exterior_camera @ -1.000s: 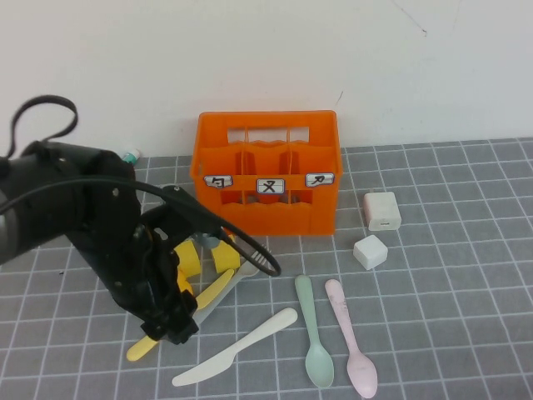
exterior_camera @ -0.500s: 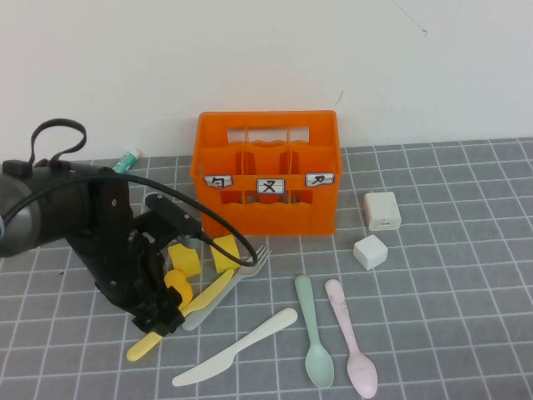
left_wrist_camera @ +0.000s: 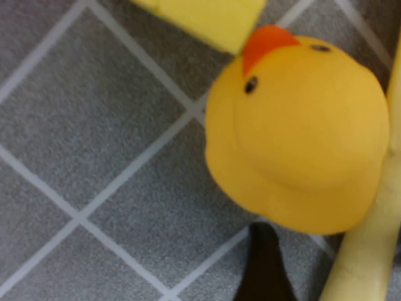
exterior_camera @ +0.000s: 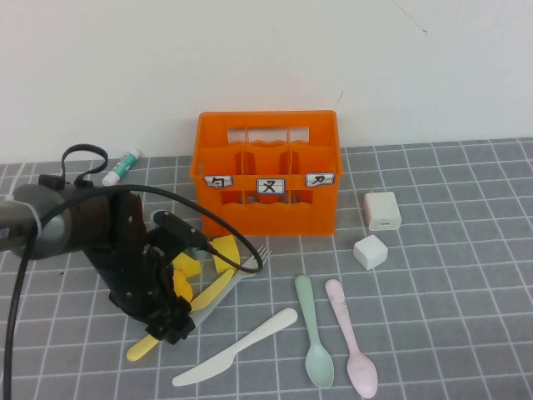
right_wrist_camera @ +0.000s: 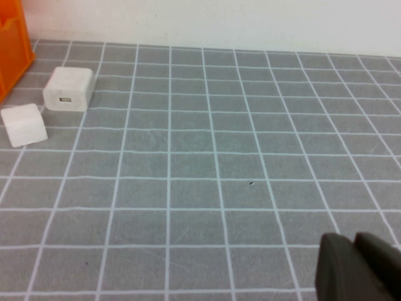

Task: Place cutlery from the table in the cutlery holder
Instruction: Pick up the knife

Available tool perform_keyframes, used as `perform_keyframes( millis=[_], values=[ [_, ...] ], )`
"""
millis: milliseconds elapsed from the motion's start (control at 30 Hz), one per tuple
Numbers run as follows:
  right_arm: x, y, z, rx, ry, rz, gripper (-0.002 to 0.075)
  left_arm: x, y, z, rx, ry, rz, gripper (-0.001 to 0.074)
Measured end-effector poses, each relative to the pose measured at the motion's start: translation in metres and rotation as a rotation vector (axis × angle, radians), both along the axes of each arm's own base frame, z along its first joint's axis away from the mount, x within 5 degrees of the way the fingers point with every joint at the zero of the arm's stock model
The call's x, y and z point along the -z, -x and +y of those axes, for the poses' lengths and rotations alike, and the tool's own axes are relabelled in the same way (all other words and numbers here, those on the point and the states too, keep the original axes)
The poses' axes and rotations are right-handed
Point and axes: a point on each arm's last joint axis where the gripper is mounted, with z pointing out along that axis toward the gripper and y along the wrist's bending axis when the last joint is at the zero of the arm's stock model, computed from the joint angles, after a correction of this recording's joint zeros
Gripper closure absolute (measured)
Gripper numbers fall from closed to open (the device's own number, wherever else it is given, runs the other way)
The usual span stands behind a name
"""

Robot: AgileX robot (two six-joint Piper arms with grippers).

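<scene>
Nearest you, the cutlery is all on the table (exterior_camera: 466, 275), none in the holder yet: white knife (exterior_camera: 237, 347) front centre, mint-green spoon (exterior_camera: 313, 333) and pink spoon (exterior_camera: 352, 337) side by side just right of it. Yellow knife (exterior_camera: 179, 315) lies under your L arm, grey fork (exterior_camera: 246, 268) alongside it, tines toward the crate.

L gripper (exterior_camera: 176, 321) is low over the yellow knife, w/ a yellow duck (left_wrist_camera: 301, 132) right beside it and yellow cubes (exterior_camera: 223, 251) just behind. Jaws look spread wide and nothing is held; in the L wrist view you only see one dark fingertip (left_wrist_camera: 263, 263) on the tiles beside the duck, knife handle at frame edge.

Step in hand, I'd say: first pick, lining up on the yellow knife. Next move needs you to centre the jaws across the handle, clear of duck and fork, then clamp and lift. Risk: nudging the duck or dragging the fork along.

R gripper (right_wrist_camera: 357, 269) is parked off to the right, fingers clenched, empty, out of the high view.

Further back: two white blocks (exterior_camera: 376, 229) right of the orange cutlery holder (exterior_camera: 266, 175), which sits by the wall; small tube (exterior_camera: 123, 165) back left.

Vs a sec ago: L arm has dropped lower; cutlery hasn't shifted.
</scene>
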Motion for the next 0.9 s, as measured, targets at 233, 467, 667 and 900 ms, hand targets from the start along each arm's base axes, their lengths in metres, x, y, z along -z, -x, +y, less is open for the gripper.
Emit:
perform_keyframes(
  millis=[233, 467, 667, 900],
  values=[
    [0.000, 0.000, 0.000, 0.000, 0.000, 0.000, 0.0697, 0.001, -0.003, -0.001, -0.001, 0.002, -0.005, 0.0484],
    [0.000, 0.000, 0.000, 0.000, 0.000, 0.000, 0.0697, 0.001, -0.001, -0.003, 0.003, 0.006, 0.009, 0.0609],
    [0.000, 0.000, 0.000, 0.000, 0.000, 0.000, 0.0697, -0.019, 0.008, -0.011, 0.014, 0.039, -0.010, 0.0610],
    [0.000, 0.000, 0.000, 0.000, 0.000, 0.000, 0.0697, -0.055, 0.035, -0.004, 0.002, 0.093, -0.177, 0.0611]
  ],
)
